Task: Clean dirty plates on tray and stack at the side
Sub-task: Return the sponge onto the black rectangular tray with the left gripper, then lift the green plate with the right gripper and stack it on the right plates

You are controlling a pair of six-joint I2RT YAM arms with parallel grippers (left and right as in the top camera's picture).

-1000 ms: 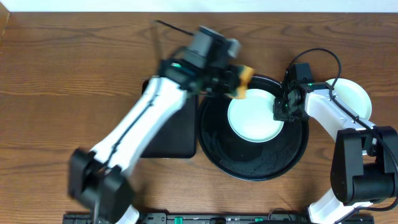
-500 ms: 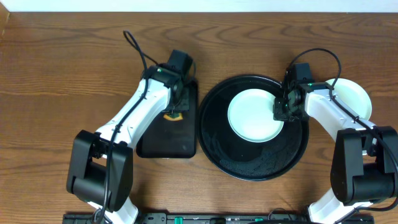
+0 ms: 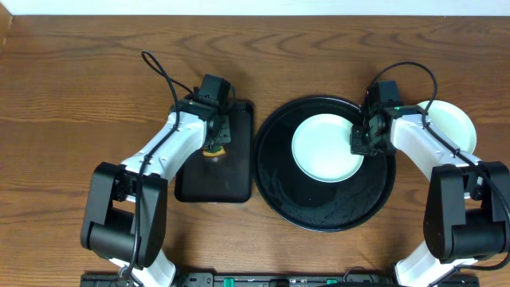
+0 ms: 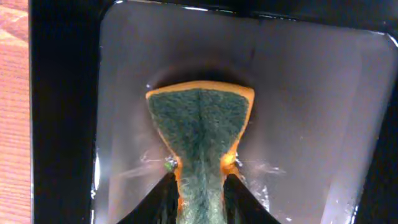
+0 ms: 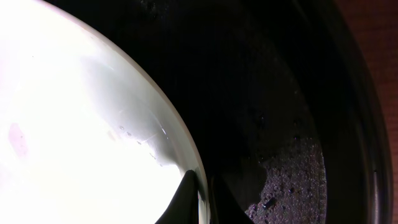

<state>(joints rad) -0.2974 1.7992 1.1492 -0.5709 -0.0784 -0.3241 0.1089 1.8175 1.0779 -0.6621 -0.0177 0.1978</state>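
Observation:
A pale mint-white plate (image 3: 327, 147) lies on the large round black tray (image 3: 319, 211). My right gripper (image 3: 360, 142) is shut on the plate's right rim; in the right wrist view the fingers (image 5: 200, 198) pinch the rim of the plate (image 5: 74, 124) over the tray (image 5: 292, 124). More plates (image 3: 454, 123) sit stacked on the table at the right of the tray. My left gripper (image 3: 215, 143) is shut on an orange and green sponge (image 4: 200, 127) over the small rectangular black tray (image 4: 311, 93). The sponge's tip is close to this tray's floor.
The rectangular black tray (image 3: 215, 179) lies left of the round tray, almost touching it. The round tray's floor is wet with small dark specks (image 5: 292, 180). Wood table (image 3: 72, 96) surrounds both trays.
My left arm swung the sponge from above the plate's left edge over to the rectangular tray and lowered it there. The right gripper and plate have not moved.

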